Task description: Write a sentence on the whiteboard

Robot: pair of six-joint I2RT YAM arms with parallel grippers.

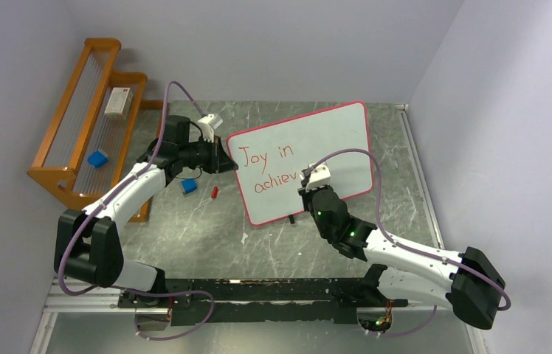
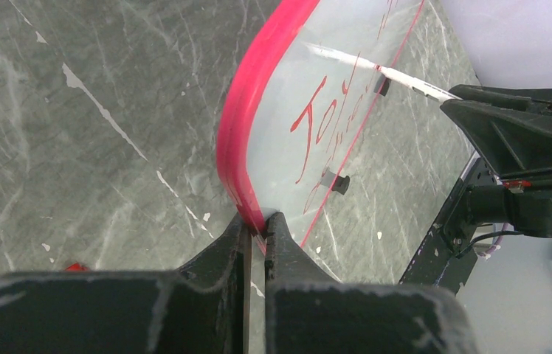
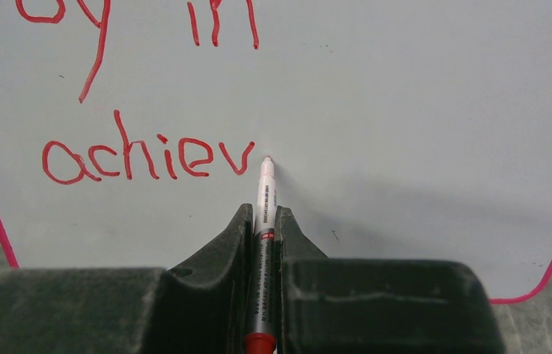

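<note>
Your whiteboard point(image 1: 299, 158) sits in the middle of the table point(image 1: 184, 236), with its long axis running left to right and the right end swung a little toward the far side. The writing faces the near edge, so from the arms' side you read "Joy in" on the far line and "achiev" on the line nearer you, all in red. The pink border shows on every edge, and two small black feet poke out at the near edge. Your left gripper point(image 2: 258, 225) is closed to a thin slit on the board's left edge, with the pink rim pinched between the fingertips. Your right gripper point(image 3: 264, 214) is clamped on a white marker point(image 3: 266, 181), which lies along the gap between the fingers with its red end toward the wrist. Its tip points at the board, just to the right of the "v". From the wrist view the tip looks to be on the surface, though you cannot be sure of contact. On the far left, a stepped wooden rack point(image 1: 59, 151) holds a white box point(image 1: 118, 102) on its upper tier and a blue block point(image 1: 97, 158) lower down. On the table near the left gripper lie another small blue piece point(image 1: 190, 186) and a small red piece point(image 1: 215, 192), both apart from the board.
</note>
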